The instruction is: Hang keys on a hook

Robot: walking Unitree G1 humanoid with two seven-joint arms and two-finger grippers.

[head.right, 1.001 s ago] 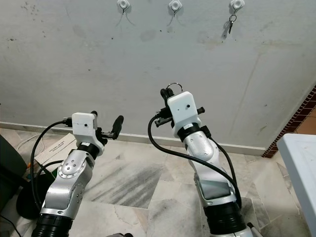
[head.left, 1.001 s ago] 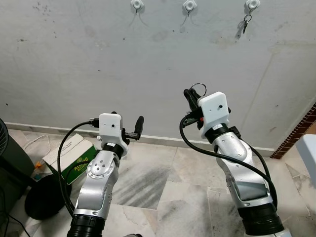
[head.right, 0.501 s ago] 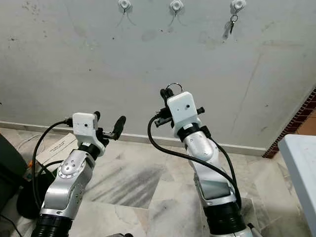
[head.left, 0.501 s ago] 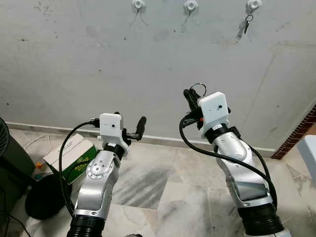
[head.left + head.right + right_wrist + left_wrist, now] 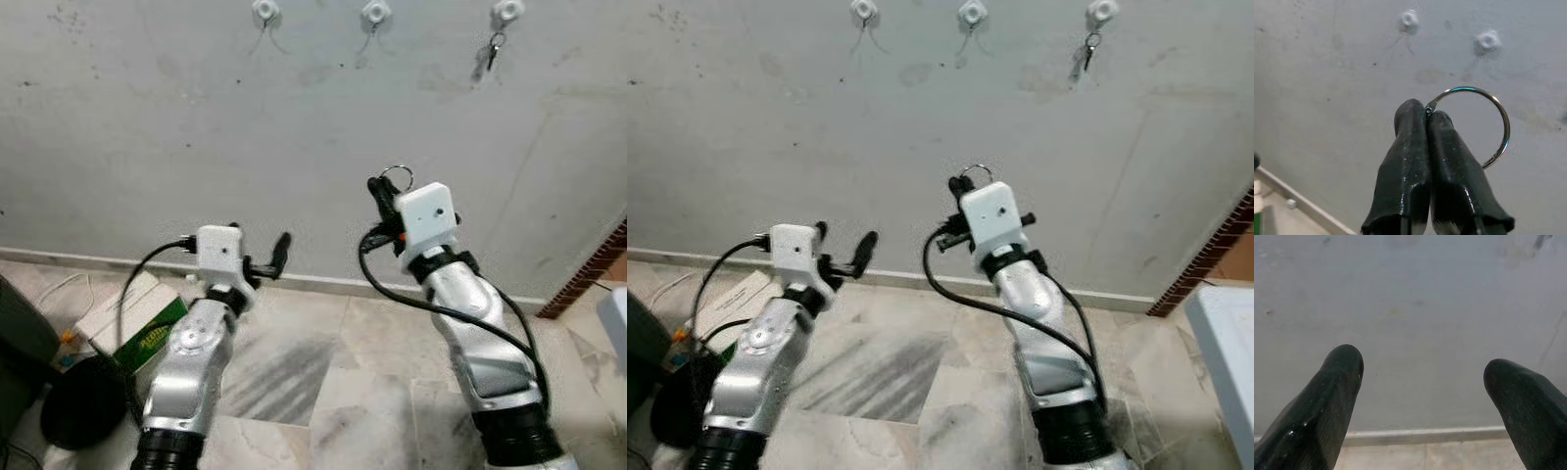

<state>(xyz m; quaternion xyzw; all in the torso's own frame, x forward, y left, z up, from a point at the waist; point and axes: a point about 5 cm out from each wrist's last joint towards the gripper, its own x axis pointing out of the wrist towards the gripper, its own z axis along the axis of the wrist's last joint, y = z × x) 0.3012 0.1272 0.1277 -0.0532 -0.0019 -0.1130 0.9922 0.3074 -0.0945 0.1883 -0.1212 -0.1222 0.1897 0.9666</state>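
One silver key ring (image 5: 1484,125) | pinched in closed right hand (image 5: 1427,115) | left hand (image 5: 1422,377) open, empty

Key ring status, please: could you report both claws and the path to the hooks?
Right claw shut on key ring, raised below wall hooks. Left claw open, empty. Rightmost hook holds keys. Nothing in the way.
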